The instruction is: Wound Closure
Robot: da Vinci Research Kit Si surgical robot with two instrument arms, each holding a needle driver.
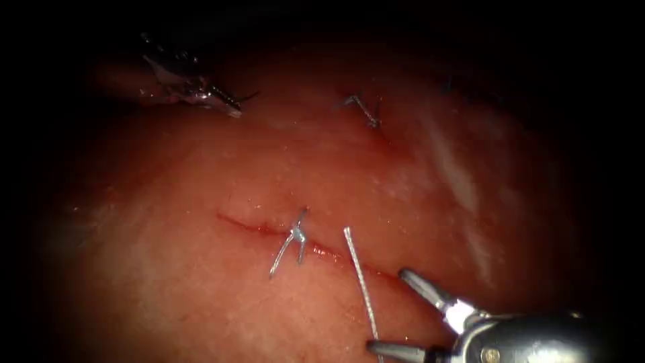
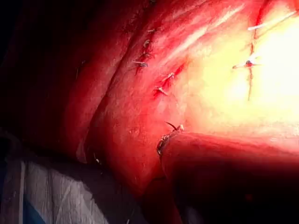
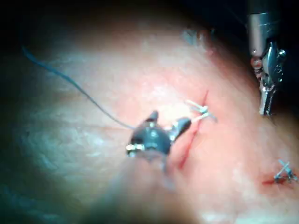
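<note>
Endoscope view: pink tissue [image 1: 201,289] is seen with a thin red cut [image 1: 248,227] running from left down to the right. One tied stitch [image 1: 295,236] with two short cut tails crosses the middle of the cut. A second tied stitch [image 1: 366,115] sits on another cut, further away and to the right. The right claw [image 1: 393,312] is seen at the near right with its jaws spread wide, one on each side of a pale strand of thread [image 1: 359,275] that rises from the tissue just right of the stitch; nothing is gripped. The left claw [image 1: 225,101] lies far away on the left; its jaws cannot be made out. A dark needle tip can be made out at the left claw. By the look of it, the cut's left and right ends remain open.
</note>
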